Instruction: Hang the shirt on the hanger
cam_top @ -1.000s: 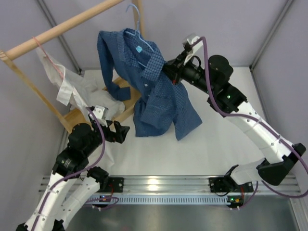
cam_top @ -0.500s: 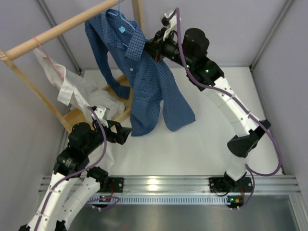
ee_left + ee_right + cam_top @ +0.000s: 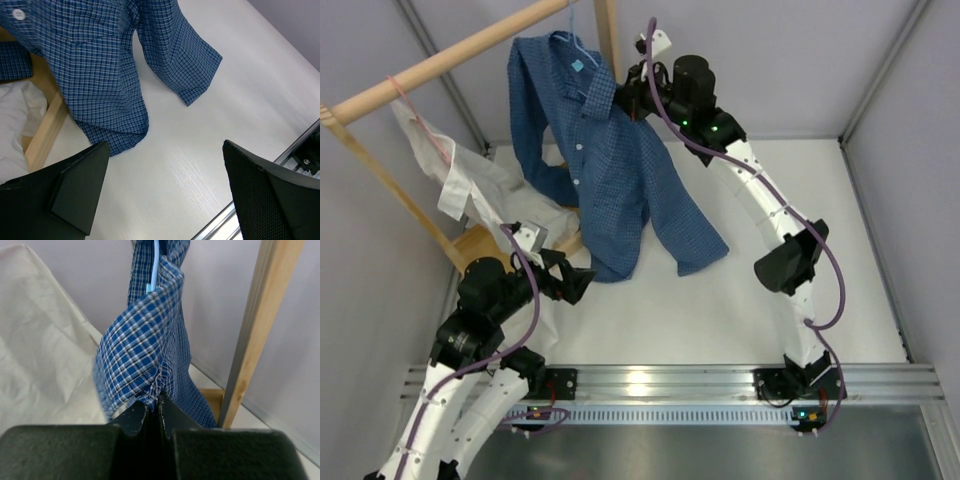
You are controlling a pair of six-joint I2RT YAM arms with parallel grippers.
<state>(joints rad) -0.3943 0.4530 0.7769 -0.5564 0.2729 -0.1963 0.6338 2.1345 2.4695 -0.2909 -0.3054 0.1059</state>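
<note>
The blue checked shirt (image 3: 605,160) hangs on the light-blue wire hanger (image 3: 578,50), held up high by the wooden rail (image 3: 450,60). Its hem trails on the table. My right gripper (image 3: 632,98) is shut on the shirt's shoulder near the collar; in the right wrist view the jaws (image 3: 155,407) pinch a fold of the shirt (image 3: 145,350), with the hanger wire (image 3: 155,265) showing above. My left gripper (image 3: 575,280) is open and empty, low near the shirt's hem (image 3: 110,120). The hanger's hook is cut off at the top edge.
A white garment (image 3: 480,185) hangs from a pinkish-red hanger (image 3: 405,95) on the rail at left. The rack's wooden base (image 3: 480,245) and upright post (image 3: 610,30) stand behind the shirt. An aluminium rail (image 3: 660,385) runs along the near edge.
My right arm has moved the shirt and hanger slightly down and to the left, to the rail. The shirt now hangs straighter. The left arm has barely moved.
</note>
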